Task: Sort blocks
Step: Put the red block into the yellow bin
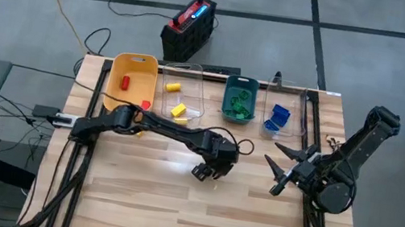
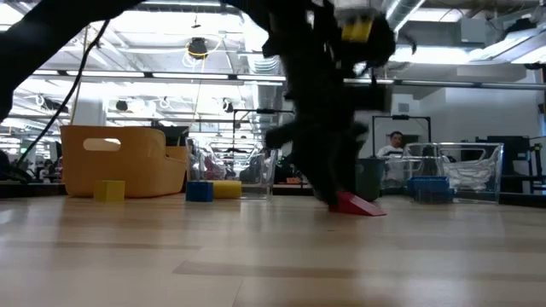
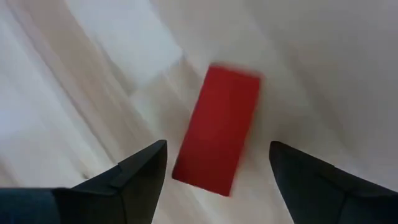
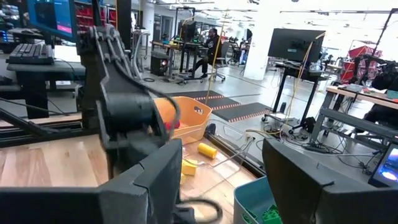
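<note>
Tabletop: red block (image 3: 216, 138) blurred, unheld.

red block (image 3: 216, 138): flat on your table mid-right, between open fingers
sorted blocks (image 1: 175, 99): your far bins, grouped by colour

The high camera is looking straight down, taking in the whole table (image 1: 173, 198) and both arms. The low camera is sitting at tabletop height, facing level across the wood toward the far bins (image 2: 119, 158) and room. The left wrist camera is looking down, very close, sharing the red block (image 3: 216, 132) with the low view. The right wrist camera is facing across the table at the left arm (image 4: 121, 106) and the bins
</note>
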Available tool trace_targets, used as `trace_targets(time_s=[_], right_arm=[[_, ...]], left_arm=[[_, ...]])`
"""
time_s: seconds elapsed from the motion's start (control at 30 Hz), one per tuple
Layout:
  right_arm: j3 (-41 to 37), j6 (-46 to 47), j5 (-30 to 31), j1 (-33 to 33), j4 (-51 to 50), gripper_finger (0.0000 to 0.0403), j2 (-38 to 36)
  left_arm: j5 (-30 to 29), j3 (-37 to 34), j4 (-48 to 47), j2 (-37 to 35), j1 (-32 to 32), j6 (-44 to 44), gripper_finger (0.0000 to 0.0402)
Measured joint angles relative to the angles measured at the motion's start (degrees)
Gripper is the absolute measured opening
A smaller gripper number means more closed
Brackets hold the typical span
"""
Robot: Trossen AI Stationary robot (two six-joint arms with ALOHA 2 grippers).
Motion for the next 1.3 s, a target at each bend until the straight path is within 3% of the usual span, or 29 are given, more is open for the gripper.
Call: trace_targets(time_s=[0.27,0.6,0.8,0.9,1.07,1.3], right_arm=[[0.00,-0.17,-0.02,0.00,-0.37,0.0235,0.00],[0.00,-0.17,-0.02,0.00,-0.35,0.0235,0.00],[0.00,-0.11,-0.02,0.00,-0.41,0.0235,0.00],[0.00,0.22,-0.02,0.04,-0.42,0.0235,0.00],[0.00,0.22,-0.02,0.17,-0.43,0.0235,0.00],[0.00,0.18,0.00,1.23,-0.43,0.0235,0.00]], left_arm=[[-1.31,-0.04,1.32,0.57,0.39,0.11,0.0264],[-0.36,-1.92,-0.73,0.26,0.70,0.15,0.0127],[-1.60,0.20,-2.14,0.21,0.33,-2.88,0.0125],[-5.41,1.70,-3.80,-0.78,0.33,-3.92,0.0125],[-13.76,3.10,-13.14,-6.03,0.33,-7.50,0.0125],[-21.46,-2.09,-24.76,-22.10,2.02,-17.78,0.0125]])
